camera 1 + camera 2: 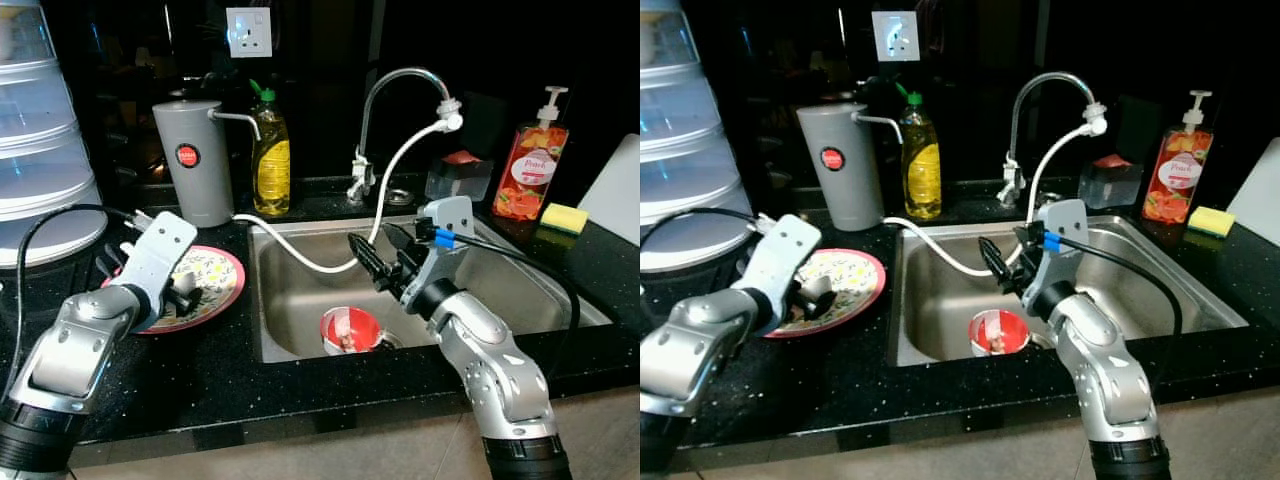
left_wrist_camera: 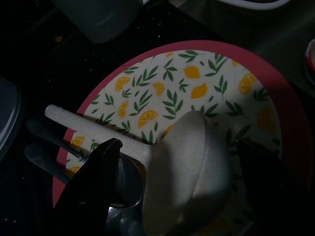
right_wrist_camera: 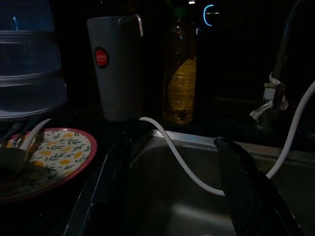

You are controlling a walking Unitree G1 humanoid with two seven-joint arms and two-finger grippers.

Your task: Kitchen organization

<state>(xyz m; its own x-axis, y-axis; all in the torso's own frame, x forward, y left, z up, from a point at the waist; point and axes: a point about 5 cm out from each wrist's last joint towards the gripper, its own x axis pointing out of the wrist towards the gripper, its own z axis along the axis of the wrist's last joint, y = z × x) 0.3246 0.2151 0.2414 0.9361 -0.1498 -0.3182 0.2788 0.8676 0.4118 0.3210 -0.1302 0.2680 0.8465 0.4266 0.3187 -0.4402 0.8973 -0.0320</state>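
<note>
Here, the left gripper [image 2: 172,162], jaws wide and empty, straddles the speckled beige spoon [image 2: 182,167] at lower centre on the pink-rimmed lemon-patterned plate [image 2: 216,73]; closing off-centre could skid it away. The right gripper [image 1: 385,262] gapes, empty.

Black speckled countertop [image 1: 210,365] with an inset stainless-steel sink [image 1: 300,300]. Left of the sink: red-rimmed lemon-pattern plate [image 1: 215,285], grey water dispenser [image 1: 192,160], yellow dish-soap bottle [image 1: 270,160] and, at the far left, stacked clear containers [image 1: 40,130]. Behind and right of the sink: chrome faucet [image 1: 385,110], small clear box [image 1: 458,178], orange pump soap bottle [image 1: 530,165] and yellow sponge [image 1: 563,217].
</note>
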